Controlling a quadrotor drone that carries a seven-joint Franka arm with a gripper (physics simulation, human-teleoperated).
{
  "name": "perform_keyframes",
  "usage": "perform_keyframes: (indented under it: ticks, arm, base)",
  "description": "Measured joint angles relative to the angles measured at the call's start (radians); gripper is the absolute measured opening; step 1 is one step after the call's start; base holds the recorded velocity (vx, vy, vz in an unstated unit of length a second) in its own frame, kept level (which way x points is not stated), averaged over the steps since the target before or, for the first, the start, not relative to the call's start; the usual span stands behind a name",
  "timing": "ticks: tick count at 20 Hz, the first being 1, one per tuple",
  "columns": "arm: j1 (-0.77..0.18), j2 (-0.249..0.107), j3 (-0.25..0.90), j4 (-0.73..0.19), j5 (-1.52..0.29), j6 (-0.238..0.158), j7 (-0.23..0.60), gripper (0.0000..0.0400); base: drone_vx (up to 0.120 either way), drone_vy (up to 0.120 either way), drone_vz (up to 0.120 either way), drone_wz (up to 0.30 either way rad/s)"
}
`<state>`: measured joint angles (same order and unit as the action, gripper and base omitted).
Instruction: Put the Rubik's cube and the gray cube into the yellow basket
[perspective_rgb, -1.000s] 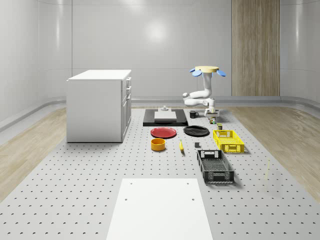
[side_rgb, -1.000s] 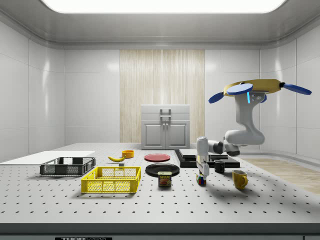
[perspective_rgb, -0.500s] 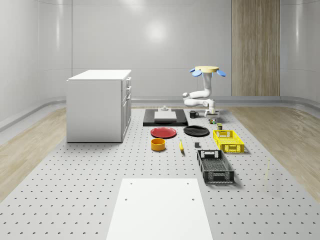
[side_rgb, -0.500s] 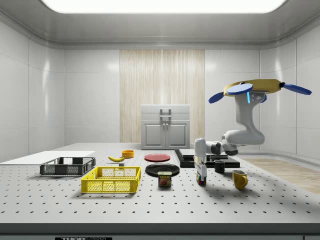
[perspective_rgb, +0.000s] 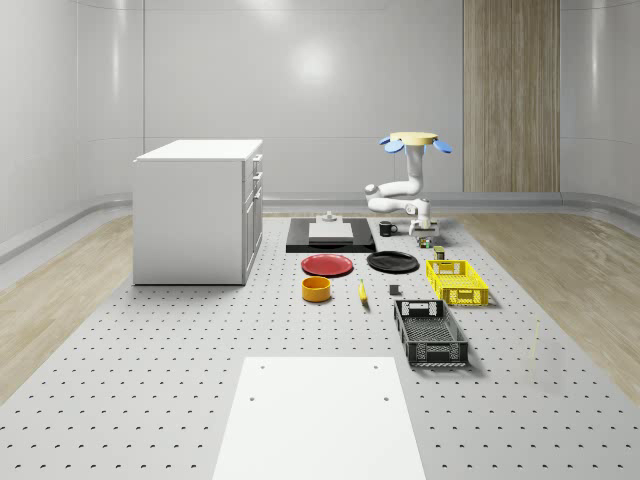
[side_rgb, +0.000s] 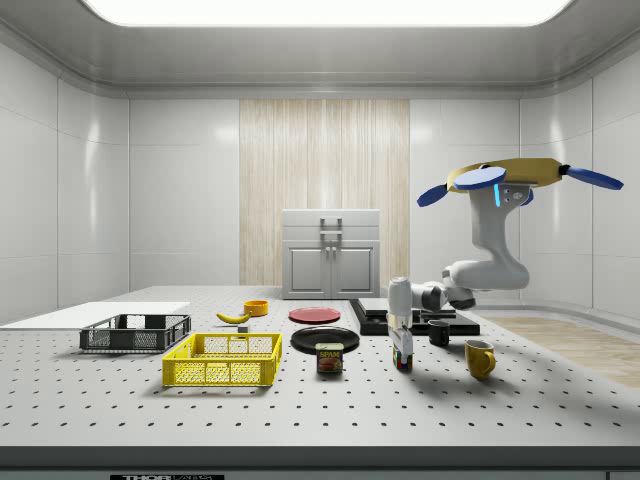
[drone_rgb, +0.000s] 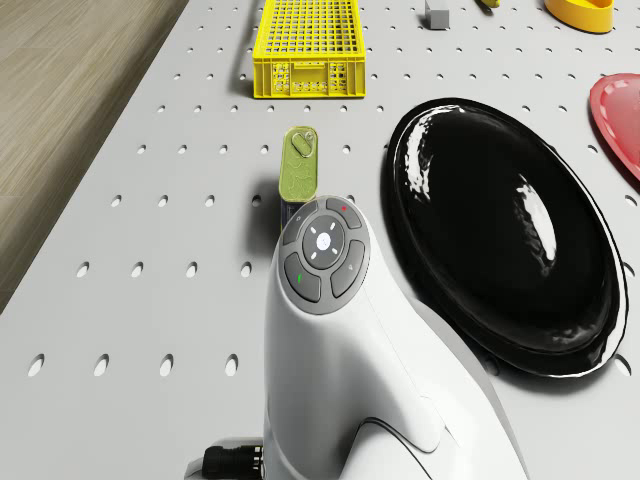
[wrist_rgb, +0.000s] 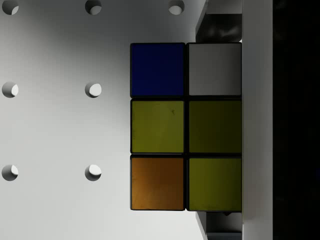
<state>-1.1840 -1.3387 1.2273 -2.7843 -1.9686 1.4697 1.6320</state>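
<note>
The Rubik's cube (wrist_rgb: 160, 125) rests on the perforated table and is also seen from the side (side_rgb: 402, 361). My gripper (wrist_rgb: 220, 125) points straight down over it, and its fingers (wrist_rgb: 225, 27) lie against two opposite sides of the cube. In the side view the gripper (side_rgb: 401, 348) is low on the cube. The yellow basket (perspective_rgb: 457, 281) (side_rgb: 222, 360) (drone_rgb: 305, 45) lies nearer the front of the table. The small gray cube (perspective_rgb: 395, 291) (drone_rgb: 437, 14) sits beside the basket, at the whole-scene view's left of it. The drone (perspective_rgb: 412, 140) (side_rgb: 510, 175) hovers above the table's back right part.
A spam can (drone_rgb: 300, 165) (side_rgb: 329, 358) stands close to the Rubik's cube, between it and the basket. A black plate (drone_rgb: 500, 230), a red plate (perspective_rgb: 328, 265), a black mug (side_rgb: 439, 332), a yellow mug (side_rgb: 479, 357), a black basket (perspective_rgb: 430, 332) and a white cabinet (perspective_rgb: 198, 210) are also here.
The gripper has sunk from just above the Rubik's cube to around it and shifted slightly toward the side view's left. The drone has held its place.
</note>
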Motion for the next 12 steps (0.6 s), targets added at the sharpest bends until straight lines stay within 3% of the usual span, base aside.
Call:
perform_keyframes:
  ticks: [5, 12]
  arm:
    - [-0.005, -0.012, -0.002, 0.002, 0.002, 0.013, 0.003, 0.0337]
    - [-0.011, -0.027, 0.002, 0.003, 0.011, 0.026, 0.008, 0.0327]
  base:
    - [0.000, 0.000, 0.000, 0.000]
    - [0.000, 0.000, 0.000, 0.000]
